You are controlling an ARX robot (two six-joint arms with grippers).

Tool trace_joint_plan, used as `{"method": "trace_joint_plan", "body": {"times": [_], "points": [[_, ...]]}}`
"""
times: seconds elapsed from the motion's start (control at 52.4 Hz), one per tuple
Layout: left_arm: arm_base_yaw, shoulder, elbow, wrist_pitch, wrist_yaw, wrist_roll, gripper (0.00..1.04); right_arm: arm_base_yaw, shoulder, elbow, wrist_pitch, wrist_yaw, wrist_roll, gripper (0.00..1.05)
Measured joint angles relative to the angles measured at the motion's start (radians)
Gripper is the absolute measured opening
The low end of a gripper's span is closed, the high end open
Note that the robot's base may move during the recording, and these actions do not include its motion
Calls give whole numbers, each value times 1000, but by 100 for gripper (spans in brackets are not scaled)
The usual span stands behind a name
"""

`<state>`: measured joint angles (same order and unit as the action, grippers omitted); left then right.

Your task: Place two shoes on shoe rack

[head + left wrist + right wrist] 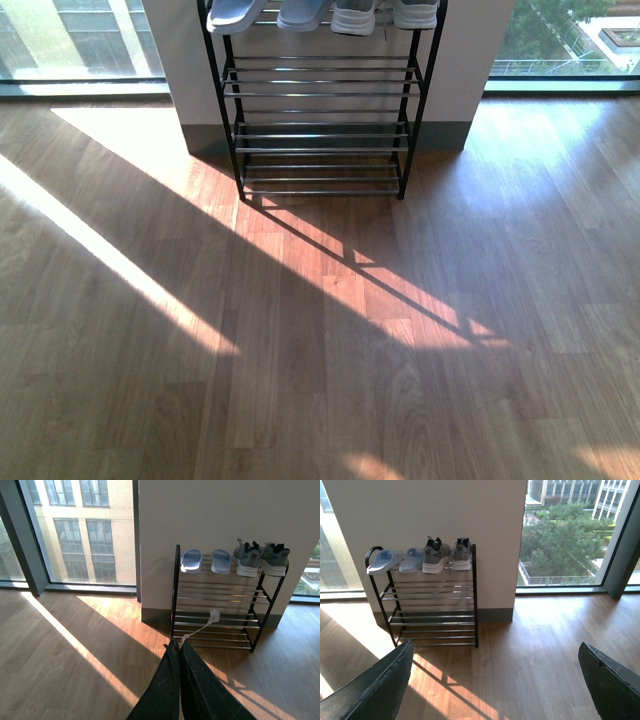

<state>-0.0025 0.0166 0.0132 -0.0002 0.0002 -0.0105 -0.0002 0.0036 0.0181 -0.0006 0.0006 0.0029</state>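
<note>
So all four shoes look parked on the top tier of the shoe rack point(432, 605) already: two pale blue slides point(385, 560) point(412, 559) on one end, two grey sneakers point(436, 555) point(461, 554) right next to them, toes hanging a bit over the front bar. In the front view only their soles and toes point(355, 15) peek in at the top edge, and neither arm shows there. The left tool point(179, 647) is clenched on a thin white strip, fingers pressed flat together, pointing toward the rack with floor between them. The right tool point(495, 680) is released, its two fingers point(375, 685) spread wide apart at the frame edges, holding nothing. The wooden floor point(320, 350) in front of the rack has no shoes on it that I can see, so my read is the placing part is done. If there's a step left, it's just backing off clean: keep both arms low and away from the rack frame, don't swing near those overhanging toes, and watch that white cord thing point(205, 625) in the left tool so it doesn't snag a bar.
</note>
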Motion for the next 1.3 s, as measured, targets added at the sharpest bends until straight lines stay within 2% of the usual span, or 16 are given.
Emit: {"method": "trace_joint_plan", "body": {"times": [0.057,0.076,0.153,0.229,0.42,0.534,0.553,0.611,1.298], "points": [[0,0,0,0,0,-1,2,0,0,0,0,0,0,96],[0,0,0,0,0,0,5,0,0,0,0,0,0,96],[0,0,0,0,0,0,19,0,0,0,0,0,0,96],[0,0,0,0,0,0,39,0,0,0,0,0,0,96],[0,0,0,0,0,0,67,0,0,0,0,0,0,96],[0,0,0,0,0,0,96,0,0,0,0,0,0,96],[0,0,0,0,0,1,97,0,0,0,0,0,0,96],[0,0,0,0,0,2,95,0,0,0,0,0,0,96],[0,-1,0,0,0,3,95,0,-1,0,0,0,0,96]]}}
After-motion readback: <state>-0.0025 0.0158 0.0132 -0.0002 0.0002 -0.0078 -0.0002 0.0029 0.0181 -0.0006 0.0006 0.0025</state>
